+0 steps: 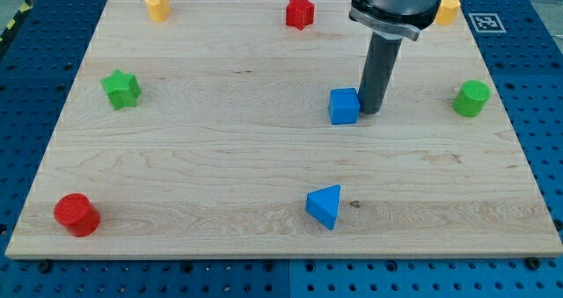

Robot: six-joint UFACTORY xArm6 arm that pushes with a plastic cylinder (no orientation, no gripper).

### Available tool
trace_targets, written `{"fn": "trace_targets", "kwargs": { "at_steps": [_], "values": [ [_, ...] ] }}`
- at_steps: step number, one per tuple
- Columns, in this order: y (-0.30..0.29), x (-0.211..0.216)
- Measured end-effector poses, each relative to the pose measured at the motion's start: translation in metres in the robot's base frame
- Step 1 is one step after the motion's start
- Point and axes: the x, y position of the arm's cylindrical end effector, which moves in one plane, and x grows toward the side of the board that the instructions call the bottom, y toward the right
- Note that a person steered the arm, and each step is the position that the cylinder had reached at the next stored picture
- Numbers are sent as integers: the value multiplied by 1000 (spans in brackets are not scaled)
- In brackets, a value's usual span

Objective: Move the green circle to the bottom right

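Note:
The green circle (471, 98) is a short green cylinder at the view's right edge of the wooden board (220, 157), about mid height. My tip (369, 112) is down on the board, well to the left of the green circle. It stands right beside the right face of a blue cube (344, 105), close enough to touch or nearly touch it.
A green star (121, 89) sits at the left. A red cylinder (76, 214) sits bottom left. A blue triangle (325, 206) sits bottom centre. A red star (299, 12) and two yellow blocks (157, 5) (447, 10) line the top edge.

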Motion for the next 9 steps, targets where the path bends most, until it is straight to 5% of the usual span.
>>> {"fn": "trace_targets", "kwargs": {
  "at_steps": [2,3,4,5,9],
  "values": [
    [5,-27],
    [45,-74],
    [107,-77],
    [145,-60],
    [142,-1]
  ]
}}
